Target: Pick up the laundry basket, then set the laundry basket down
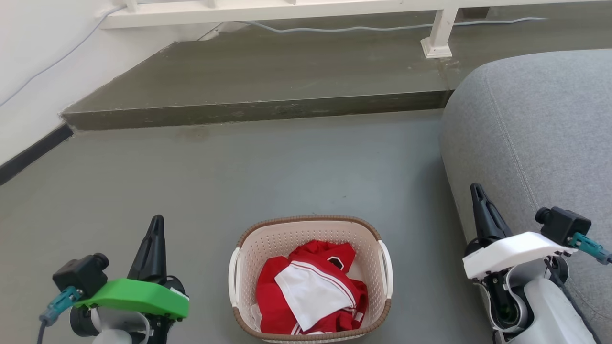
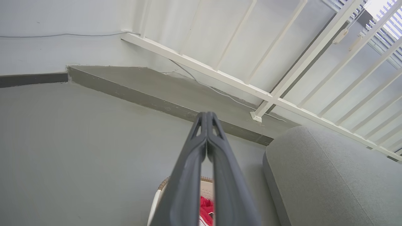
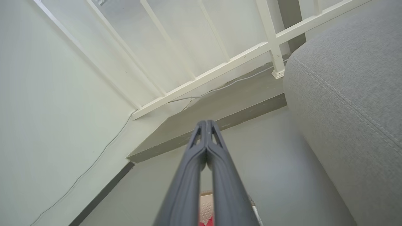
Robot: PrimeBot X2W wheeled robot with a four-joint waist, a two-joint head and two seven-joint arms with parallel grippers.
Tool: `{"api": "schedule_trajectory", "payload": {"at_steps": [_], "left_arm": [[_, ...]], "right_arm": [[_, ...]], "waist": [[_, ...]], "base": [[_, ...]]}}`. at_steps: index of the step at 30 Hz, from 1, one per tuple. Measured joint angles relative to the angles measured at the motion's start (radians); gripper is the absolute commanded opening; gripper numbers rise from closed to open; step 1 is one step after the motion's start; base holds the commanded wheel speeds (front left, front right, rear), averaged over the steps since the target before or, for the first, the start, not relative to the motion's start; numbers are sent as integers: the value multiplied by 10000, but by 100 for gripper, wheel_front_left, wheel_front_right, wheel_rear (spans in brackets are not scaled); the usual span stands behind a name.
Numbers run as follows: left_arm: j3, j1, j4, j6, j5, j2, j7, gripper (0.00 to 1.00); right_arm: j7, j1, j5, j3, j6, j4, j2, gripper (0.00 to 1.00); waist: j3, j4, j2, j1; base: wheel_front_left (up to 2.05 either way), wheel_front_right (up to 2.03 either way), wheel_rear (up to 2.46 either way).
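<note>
My left gripper (image 1: 156, 220) and right gripper (image 1: 476, 190) hang pinched together, empty, either side of the laundry basket (image 1: 306, 236) on the floor (image 1: 287, 162)

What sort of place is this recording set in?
Probably a home living area: a grey fabric sofa stands beside a cream perforated plastic laundry basket holding red and white clothes on a smooth grey floor, with a white railing along a raised step.
</note>
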Motion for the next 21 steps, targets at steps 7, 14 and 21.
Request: {"api": "schedule_trajectory", "payload": {"at_steps": [7, 14, 21], "left_arm": [[176, 0, 82, 0, -911, -4, 222, 0], [282, 0, 182, 0, -1776, -2, 506, 0], [470, 0, 230, 0, -2629, 8, 727, 0]], "right_arm": [[270, 11, 913, -238, 17, -12, 44, 0], [523, 16, 1774, -485, 90, -21, 88, 0], [786, 19, 2702, -719, 119, -33, 94, 0]], "waist": [[-61, 39, 0, 0], [-122, 77, 0, 0], [-183, 116, 0, 0]], "base": [[0, 0, 0], [0, 0, 0], [0, 0, 0]]}}
